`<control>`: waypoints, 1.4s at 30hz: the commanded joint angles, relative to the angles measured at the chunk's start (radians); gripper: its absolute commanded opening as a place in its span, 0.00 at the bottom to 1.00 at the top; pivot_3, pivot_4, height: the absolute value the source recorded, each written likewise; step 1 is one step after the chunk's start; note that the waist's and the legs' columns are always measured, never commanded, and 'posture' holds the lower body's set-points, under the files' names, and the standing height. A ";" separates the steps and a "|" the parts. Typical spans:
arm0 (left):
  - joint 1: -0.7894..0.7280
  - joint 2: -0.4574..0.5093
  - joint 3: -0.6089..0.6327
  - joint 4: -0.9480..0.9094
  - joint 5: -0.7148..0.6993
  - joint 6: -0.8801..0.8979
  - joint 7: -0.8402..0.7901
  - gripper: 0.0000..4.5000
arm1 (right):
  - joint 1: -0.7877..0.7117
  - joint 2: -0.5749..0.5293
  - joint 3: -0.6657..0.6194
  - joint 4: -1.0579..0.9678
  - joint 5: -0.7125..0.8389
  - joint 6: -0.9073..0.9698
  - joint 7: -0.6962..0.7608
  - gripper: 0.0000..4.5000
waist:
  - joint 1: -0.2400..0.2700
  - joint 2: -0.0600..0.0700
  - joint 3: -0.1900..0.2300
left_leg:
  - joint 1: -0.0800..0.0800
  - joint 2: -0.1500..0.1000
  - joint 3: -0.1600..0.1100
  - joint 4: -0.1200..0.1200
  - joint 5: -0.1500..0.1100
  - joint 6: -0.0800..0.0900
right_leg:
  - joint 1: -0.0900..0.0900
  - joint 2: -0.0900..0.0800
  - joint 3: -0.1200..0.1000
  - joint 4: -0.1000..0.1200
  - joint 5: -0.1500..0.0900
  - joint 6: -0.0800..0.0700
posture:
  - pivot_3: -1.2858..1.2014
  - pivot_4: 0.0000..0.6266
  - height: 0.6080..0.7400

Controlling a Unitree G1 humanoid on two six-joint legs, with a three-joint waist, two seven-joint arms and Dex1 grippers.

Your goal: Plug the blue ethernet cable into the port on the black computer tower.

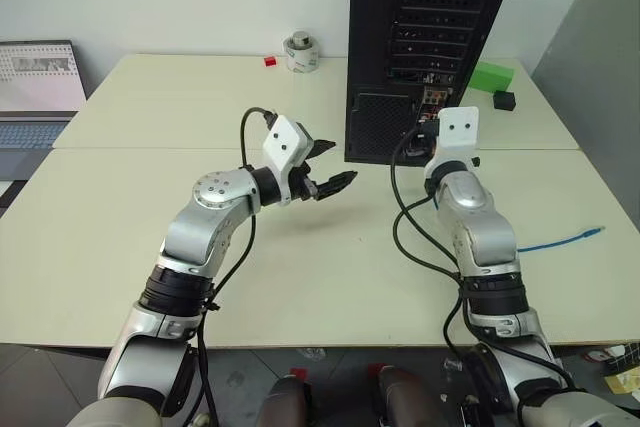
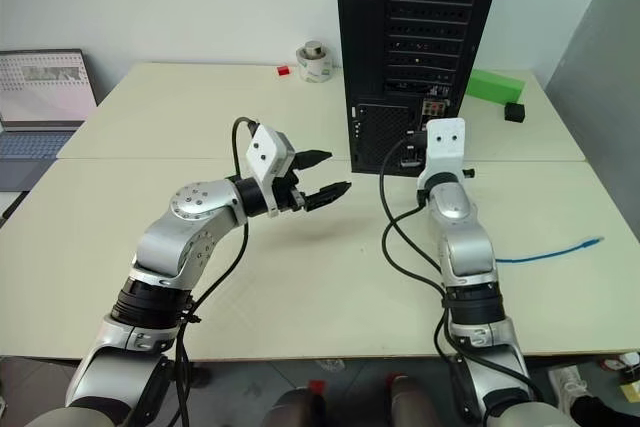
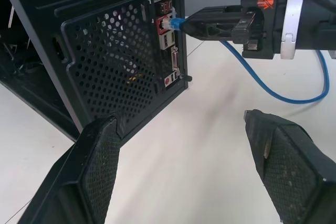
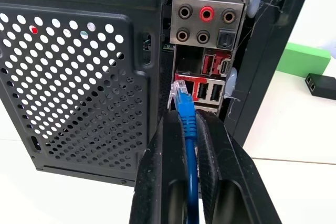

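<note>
Blue ethernet cable (image 4: 187,121) is clamped just behind its translucent plug by the right end effector (image 4: 185,124), fingers closed together on it. Plug tip is held right at the connector strip (image 4: 207,51) on the rear of the black computer tower (image 1: 425,37), level with the red-framed ports; in the left wrist view the plug appears to touch or just enter a port. Whether it is seated cannot be told.

Judged progress: cable picked up and carried to the tower; alignment close to done; final push and release are left.

Rest of the cable is trailed across the bench (image 1: 150,237) away from the tower, far end (image 1: 598,232) lying free near the bench edge.

Left end effector (image 1: 325,169) is held apart, empty, beside the tower's mesh grille (image 3: 113,61).

Target port itself is hidden behind the plug and fingers.
</note>
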 commanded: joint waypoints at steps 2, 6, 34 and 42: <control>-0.018 -0.010 0.029 -0.022 0.009 -0.025 -0.008 0.85 | -0.037 0.003 -0.025 -0.006 0.001 -0.038 -0.005 0.00 | 0.000 0.000 0.000 | 0.000 0.000 0.000 0.000 0.000 0.000 | 0.000 0.000 0.000 0.000 0.000 0.000 | 0.52 0.24 1.00; -0.017 -0.012 0.031 -0.021 0.012 -0.024 -0.010 0.85 | -0.043 0.004 -0.033 0.009 0.000 -0.042 -0.007 0.00 | 0.000 0.000 0.000 | 0.000 0.000 0.000 0.000 0.000 0.000 | 0.000 0.000 0.000 0.000 0.000 0.000 | 0.52 0.24 1.00; -0.021 -0.027 0.043 -0.017 0.039 -0.026 -0.024 0.85 | -0.072 0.020 -0.069 0.054 0.016 -0.019 -0.026 0.00 | -0.001 0.000 0.000 | 0.000 0.000 0.000 0.000 0.000 0.000 | 0.000 0.000 0.000 0.000 0.000 0.000 | 0.52 0.24 1.00; -0.034 -0.034 0.045 -0.003 0.046 -0.033 -0.028 0.85 | -0.095 0.026 -0.098 0.068 0.038 0.002 -0.042 0.00 | -0.002 0.000 0.000 | 0.000 0.000 0.000 0.000 0.000 0.000 | 0.000 0.000 0.000 0.001 0.000 0.000 | 0.52 0.24 1.00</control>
